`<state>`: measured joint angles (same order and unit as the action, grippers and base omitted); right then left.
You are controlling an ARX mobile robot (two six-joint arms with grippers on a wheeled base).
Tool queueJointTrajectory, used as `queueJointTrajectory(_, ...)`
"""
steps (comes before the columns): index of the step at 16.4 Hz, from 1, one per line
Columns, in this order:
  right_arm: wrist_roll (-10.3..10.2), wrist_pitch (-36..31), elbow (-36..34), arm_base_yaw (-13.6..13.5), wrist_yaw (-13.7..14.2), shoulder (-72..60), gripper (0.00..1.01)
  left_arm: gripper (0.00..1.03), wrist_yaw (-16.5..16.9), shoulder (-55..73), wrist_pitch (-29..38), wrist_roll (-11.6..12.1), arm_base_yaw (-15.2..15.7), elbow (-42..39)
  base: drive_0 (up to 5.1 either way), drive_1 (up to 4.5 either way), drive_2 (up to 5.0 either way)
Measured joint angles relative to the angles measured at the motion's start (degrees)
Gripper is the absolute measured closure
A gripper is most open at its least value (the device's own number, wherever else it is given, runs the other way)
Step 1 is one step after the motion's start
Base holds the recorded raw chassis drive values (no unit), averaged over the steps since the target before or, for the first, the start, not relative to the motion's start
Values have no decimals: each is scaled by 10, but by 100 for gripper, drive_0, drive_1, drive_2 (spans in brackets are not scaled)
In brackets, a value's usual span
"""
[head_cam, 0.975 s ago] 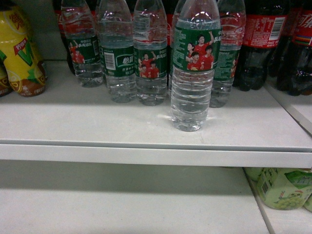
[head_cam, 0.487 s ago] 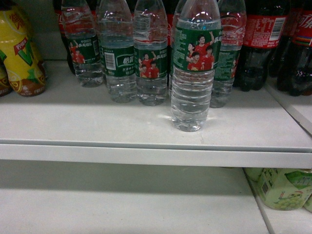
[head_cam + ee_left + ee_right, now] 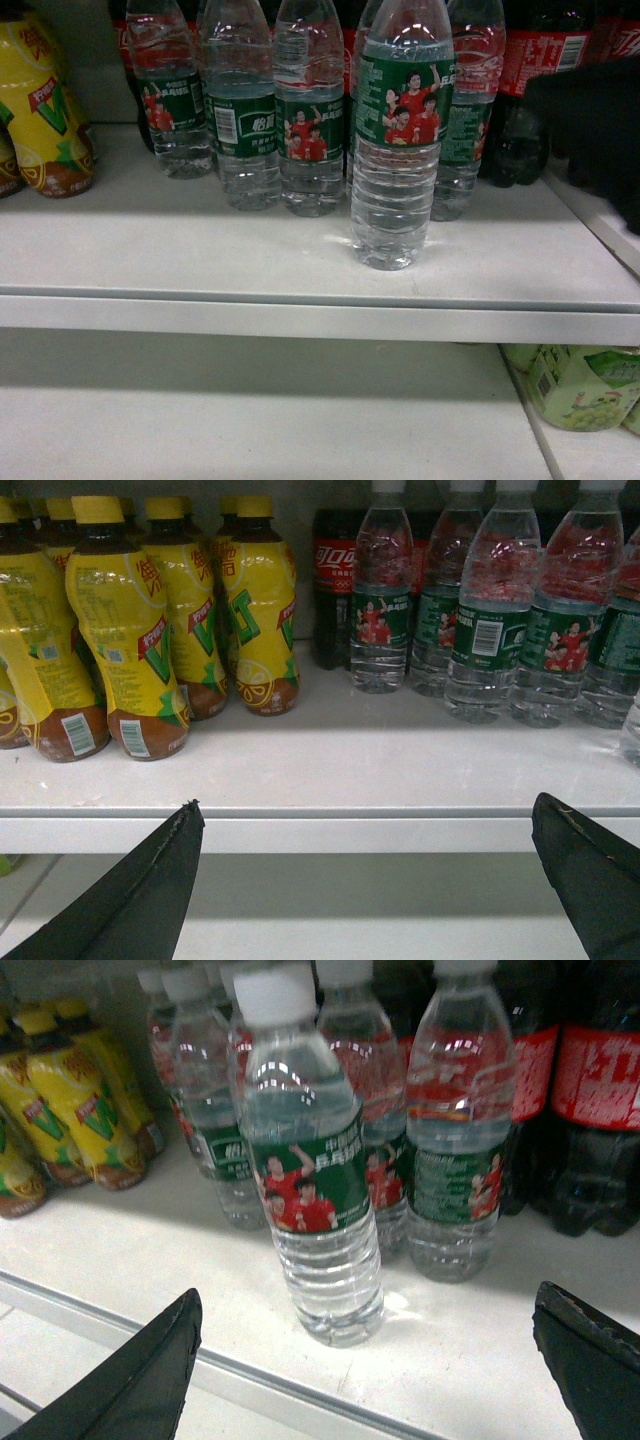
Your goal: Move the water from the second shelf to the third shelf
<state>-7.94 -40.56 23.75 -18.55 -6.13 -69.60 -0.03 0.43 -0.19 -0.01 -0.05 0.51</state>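
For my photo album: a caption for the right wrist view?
Open right gripper faces a front water bottle on the white shelf.

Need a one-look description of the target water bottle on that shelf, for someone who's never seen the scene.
Find the white shelf lined with yellow drink bottles on the left, water in the middle and cola bottles on the right. The target water bottle is clear and ribbed, with a green label showing people in red shirts. Unlike the other water bottles, it stands alone, forward near the shelf's front edge.
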Motion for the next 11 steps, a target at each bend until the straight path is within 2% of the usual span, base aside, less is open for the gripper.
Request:
queueJointTrajectory(3,2,-31,22,-36,2,-87,3,5,0,0,0,0,0,0,0,0,0)
queueJointTrajectory(7,23,-34,59,-87,-10,-129,3,5,0,0,0,0,0,0,0,0,0)
queueJointTrajectory(9,26,-28,76,-92,-5,-145,3,5,0,0,0,0,0,0,0,0,0)
queueJointTrajectory(11,27,-26,93,-92,12,-159,3,5,0,0,0,0,0,0,0,0,0)
